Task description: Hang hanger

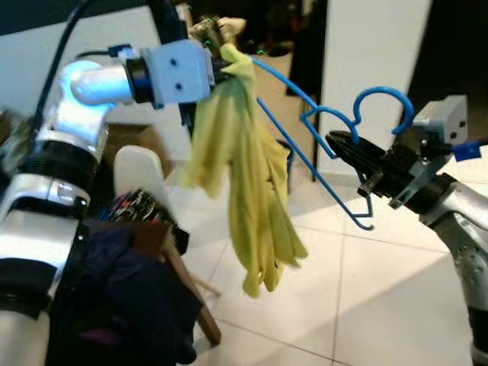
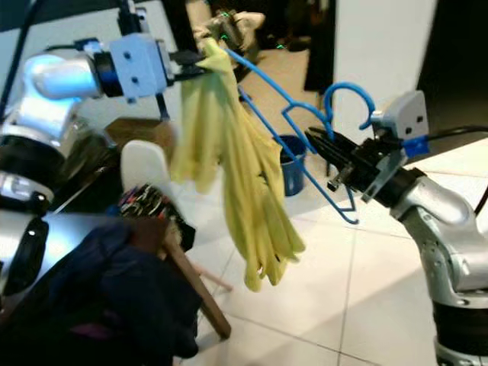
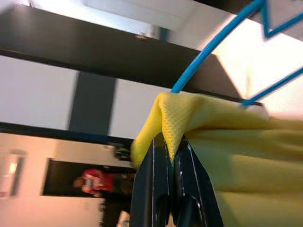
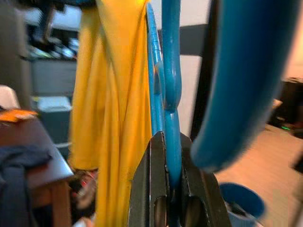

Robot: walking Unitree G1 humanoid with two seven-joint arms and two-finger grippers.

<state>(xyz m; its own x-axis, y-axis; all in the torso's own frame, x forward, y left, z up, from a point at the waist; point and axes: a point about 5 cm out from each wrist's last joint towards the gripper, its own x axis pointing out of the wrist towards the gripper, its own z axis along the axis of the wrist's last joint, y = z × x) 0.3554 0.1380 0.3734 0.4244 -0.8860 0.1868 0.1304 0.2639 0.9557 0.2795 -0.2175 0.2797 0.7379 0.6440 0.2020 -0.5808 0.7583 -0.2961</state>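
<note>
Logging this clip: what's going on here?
The robot holds a blue hanger in the air between its arms. The right gripper is shut on the hanger just below the hook, and the left gripper pinches a yellow garment draped over one end. The hanger is not yet hung.

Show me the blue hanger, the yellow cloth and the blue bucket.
blue hanger (image 1: 381, 97): left eye view, on its hook.
yellow cloth (image 1: 252, 191): left eye view, on its hanging middle.
blue bucket (image 2: 293, 164): right eye view, on its side wall.
</note>
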